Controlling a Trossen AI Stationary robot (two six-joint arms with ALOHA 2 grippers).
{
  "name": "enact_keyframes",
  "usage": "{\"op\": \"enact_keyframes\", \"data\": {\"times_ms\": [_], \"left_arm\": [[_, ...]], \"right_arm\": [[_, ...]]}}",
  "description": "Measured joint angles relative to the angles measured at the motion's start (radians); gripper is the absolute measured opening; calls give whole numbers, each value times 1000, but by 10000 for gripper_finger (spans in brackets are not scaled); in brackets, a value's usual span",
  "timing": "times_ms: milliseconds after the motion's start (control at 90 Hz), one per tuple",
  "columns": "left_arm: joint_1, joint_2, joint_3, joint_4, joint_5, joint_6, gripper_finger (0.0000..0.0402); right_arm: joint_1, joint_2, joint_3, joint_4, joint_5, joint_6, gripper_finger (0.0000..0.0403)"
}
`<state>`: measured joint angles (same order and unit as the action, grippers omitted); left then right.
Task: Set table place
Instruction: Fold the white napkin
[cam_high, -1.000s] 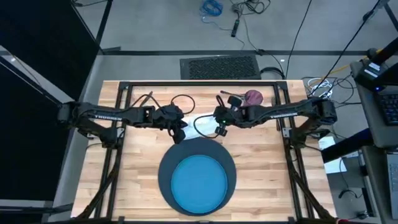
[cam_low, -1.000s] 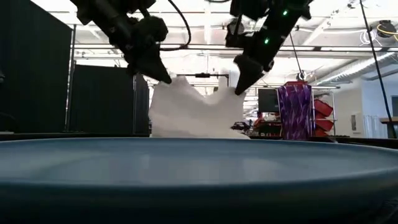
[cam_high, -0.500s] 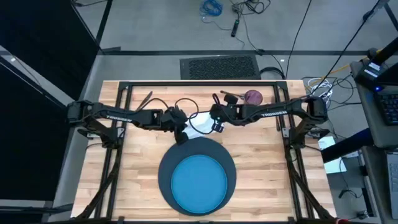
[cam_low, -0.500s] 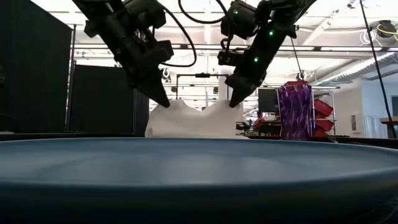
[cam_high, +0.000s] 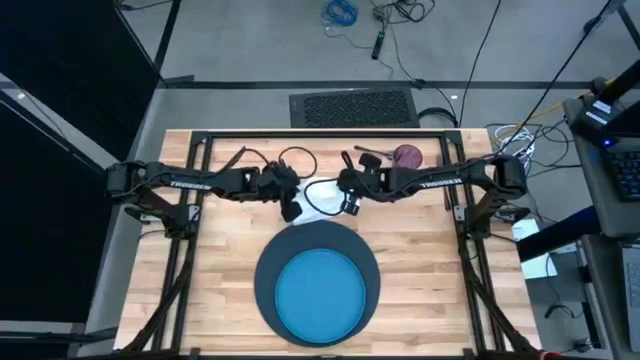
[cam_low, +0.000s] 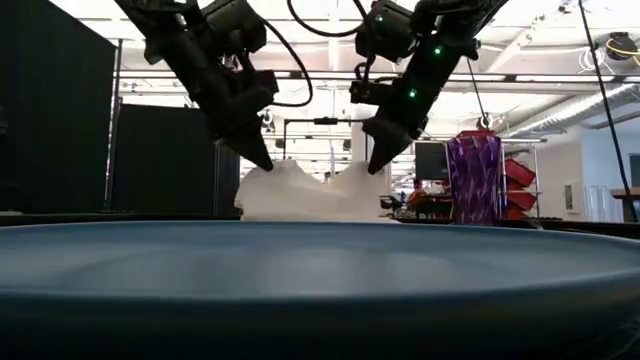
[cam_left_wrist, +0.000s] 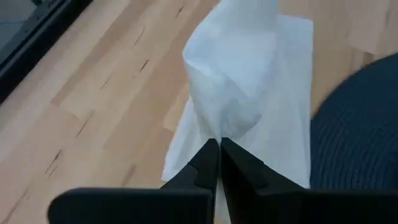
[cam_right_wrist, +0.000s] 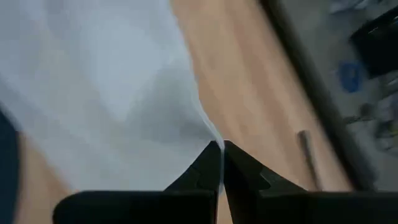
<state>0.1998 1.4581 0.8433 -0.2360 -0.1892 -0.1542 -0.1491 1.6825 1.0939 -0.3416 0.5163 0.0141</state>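
Observation:
The white napkin lies crumpled on the table, just behind the large navy mat that carries the blue plate. My left gripper is shut on the napkin's left part and my right gripper on its right part. In the low view the napkin sags between the left gripper and the right gripper. The purple cup stands upright at the far right. My left gripper pinches a raised peak of the napkin between its two fingers, slanting down from above and from the left. The cloth below the peak spreads slack onto the table. My right gripper pinches a raised edge of the napkin between its two fingers, slanting down from above and from the right. The napkin hangs slack from there, its lower part on the table.
Dark utensils lie near the cup at the far edge. A black metal frame borders the table. Bare wood flanks the mat on both sides.
Both grippers have gone down toward the table with the napkin, staying shut on it. The napkin, held up high a second ago, has sunk. Its lower part now heaps on the table and its top edge sags between the two holds.

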Motion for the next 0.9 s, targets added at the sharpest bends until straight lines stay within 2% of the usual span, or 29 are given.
{"op": "enact_keyframes", "data": {"times_ms": [189, 456, 733, 900], "left_arm": [[16, -16, 0, 52, -12, 27, 0], [56, -76, 1, 56, -107, 92, 0], [116, -112, 1, 81, -112, 119, 0], [149, -117, 0, 111, -117, 145, 0]], "right_arm": [[-7, 0, 0, 121, 42, -95, 0], [-73, 0, 0, 119, 42, -112, 0], [-147, -1, 0, 171, 42, -147, 0], [-170, -1, 0, 275, 37, -203, 0]]}}
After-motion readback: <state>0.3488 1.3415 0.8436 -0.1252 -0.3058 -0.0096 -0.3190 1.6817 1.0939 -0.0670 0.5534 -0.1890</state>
